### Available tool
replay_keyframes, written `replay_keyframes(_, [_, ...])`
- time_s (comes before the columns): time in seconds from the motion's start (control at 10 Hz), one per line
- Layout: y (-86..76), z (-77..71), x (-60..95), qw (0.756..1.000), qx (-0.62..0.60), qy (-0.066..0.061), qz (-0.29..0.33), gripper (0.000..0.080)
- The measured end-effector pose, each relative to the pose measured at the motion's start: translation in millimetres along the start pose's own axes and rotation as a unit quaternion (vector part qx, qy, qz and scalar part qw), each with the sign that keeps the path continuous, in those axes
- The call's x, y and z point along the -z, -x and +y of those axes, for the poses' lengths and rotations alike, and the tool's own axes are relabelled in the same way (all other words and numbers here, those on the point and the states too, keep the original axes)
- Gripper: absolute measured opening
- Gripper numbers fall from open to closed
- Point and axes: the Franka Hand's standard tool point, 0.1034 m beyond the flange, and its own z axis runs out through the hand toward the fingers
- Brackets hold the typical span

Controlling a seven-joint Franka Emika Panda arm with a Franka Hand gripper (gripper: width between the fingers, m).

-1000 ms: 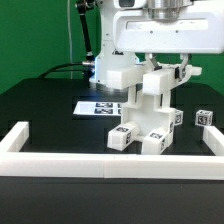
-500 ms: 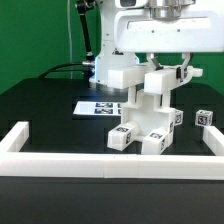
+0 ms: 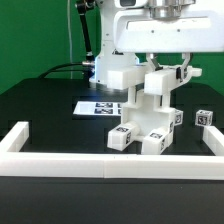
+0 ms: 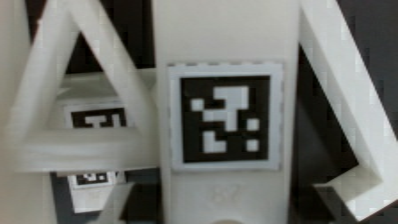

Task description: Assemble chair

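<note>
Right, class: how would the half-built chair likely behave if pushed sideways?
The half-built chair looks stiff: blocky, rigid parts. It may tip, standing taller than its base is wide. Its matte faces likely grip rather than slip.

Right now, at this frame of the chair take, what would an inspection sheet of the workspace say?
Surface: black table edged by white rails; the marker board lies flat on it.
Job's things: partly built chair stands mid-table; its tagged bar fills the wrist view; a small tagged block sits apart at the exterior view's right.
Clutter: nothing seen.
Grippers: hand shut on the partly built chair's upper part.
Cables: dark cable runs behind the table toward the arm.
Surroundings: green backdrop.
</note>
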Motion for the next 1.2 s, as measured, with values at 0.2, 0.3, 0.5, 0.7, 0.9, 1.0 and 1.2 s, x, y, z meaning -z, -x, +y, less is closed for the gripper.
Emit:
replay_keyframes(0.2, [0.0, 0.0, 0.0, 1.000, 0.000, 0.000, 0.000, 0.0291])
replay_keyframes(0.3, [0.0, 0.0, 0.2, 1.000, 0.000, 0.000, 0.000, 0.0291])
replay_keyframes(0.5, [-0.9, 3.3, 0.9, 1.000, 0.001, 0.000, 0.000, 0.0291])
replay_keyframes(0.7, [-1.7, 4.9, 0.8, 1.000, 0.001, 0.001, 0.000, 0.0291])
replay_keyframes(0.9, [-1.6, 4.7, 0.6, 1.000, 0.000, 0.001, 0.000, 0.0291])
replay_keyframes(1.0, [-1.7, 4.6, 0.6, 1.000, 0.000, 0.001, 0.000, 0.0291])
replay_keyframes(1.2, [-1.7, 4.6, 0.7, 1.000, 0.000, 0.001, 0.001, 0.0290])
